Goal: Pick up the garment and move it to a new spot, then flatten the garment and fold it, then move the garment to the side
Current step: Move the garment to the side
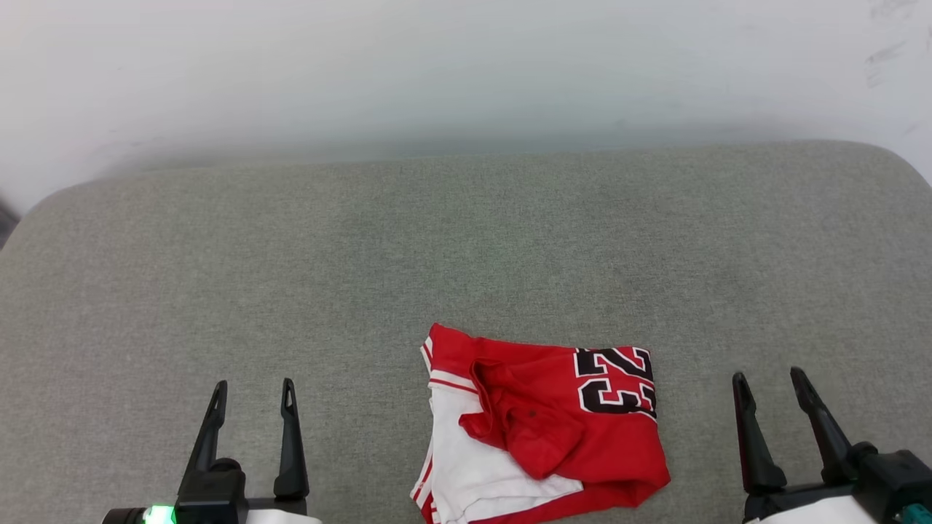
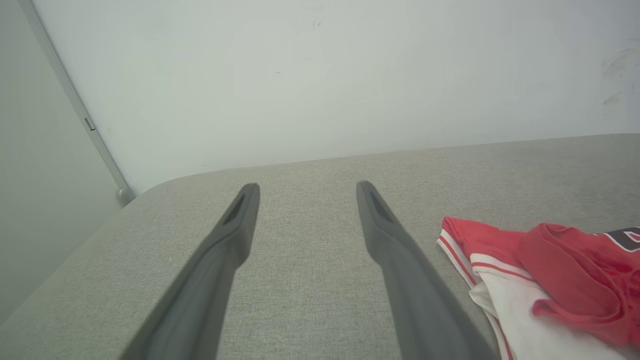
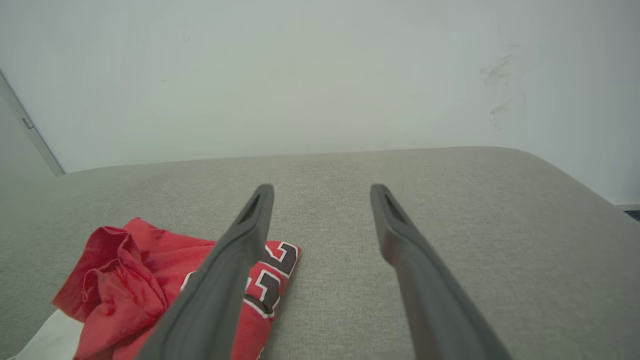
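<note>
Garment [image 1: 553, 429] crumpled on grey cushion [image 1: 364, 255] between left gripper [image 1: 255, 383] and right gripper [image 1: 768, 373], jaws wide, empty

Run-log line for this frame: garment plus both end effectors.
garment: crumpled on grey padded surface, unheld | left end effector: open, clear of garment | right end effector: open, clear of garment | phase: pre-grasp

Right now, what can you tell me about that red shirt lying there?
The red shirt is a soft jersey-style top, red with a white sleeve, red-and-white striped trim and black, white-edged block characters. It lies crumpled and bunched, not flat, near the front of the grey fabric surface. Only that surface touches it; the open left claw and right claw stand apart on either side.
</note>
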Controlling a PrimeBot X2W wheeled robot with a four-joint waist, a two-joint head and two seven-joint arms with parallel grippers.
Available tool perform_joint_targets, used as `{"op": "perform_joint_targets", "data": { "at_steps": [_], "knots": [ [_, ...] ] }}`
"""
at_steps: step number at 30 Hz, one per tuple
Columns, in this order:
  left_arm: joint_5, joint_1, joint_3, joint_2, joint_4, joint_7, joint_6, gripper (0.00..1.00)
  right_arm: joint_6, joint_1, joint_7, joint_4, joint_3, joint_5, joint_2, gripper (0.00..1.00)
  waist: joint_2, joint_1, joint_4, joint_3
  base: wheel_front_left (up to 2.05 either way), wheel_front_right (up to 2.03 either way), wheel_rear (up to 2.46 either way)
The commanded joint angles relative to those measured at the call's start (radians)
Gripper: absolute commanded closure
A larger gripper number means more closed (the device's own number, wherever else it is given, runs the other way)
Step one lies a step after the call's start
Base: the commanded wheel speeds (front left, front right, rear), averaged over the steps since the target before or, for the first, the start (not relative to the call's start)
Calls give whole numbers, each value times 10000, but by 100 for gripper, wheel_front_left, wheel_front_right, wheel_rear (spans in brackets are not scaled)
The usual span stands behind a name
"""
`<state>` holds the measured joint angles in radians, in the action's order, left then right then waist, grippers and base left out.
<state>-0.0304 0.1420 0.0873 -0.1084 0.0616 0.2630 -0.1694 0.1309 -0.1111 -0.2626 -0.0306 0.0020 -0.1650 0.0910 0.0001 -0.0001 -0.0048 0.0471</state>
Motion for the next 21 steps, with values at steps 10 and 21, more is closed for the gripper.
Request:
{"op": "perform_joint_targets", "data": {
  "at_steps": [10,21],
  "knots": [
    [12,93,-168,82,-34,21,183,0,-5,271,-24,263,-26,78,72,0,-1,1,64,30,0,0,0],
    [6,-264,-341,138,-143,21,421,0,-4,3312,1457,350,861,-1025,2474,0,-1,1,158,320,0,0,0]
  ]
}}
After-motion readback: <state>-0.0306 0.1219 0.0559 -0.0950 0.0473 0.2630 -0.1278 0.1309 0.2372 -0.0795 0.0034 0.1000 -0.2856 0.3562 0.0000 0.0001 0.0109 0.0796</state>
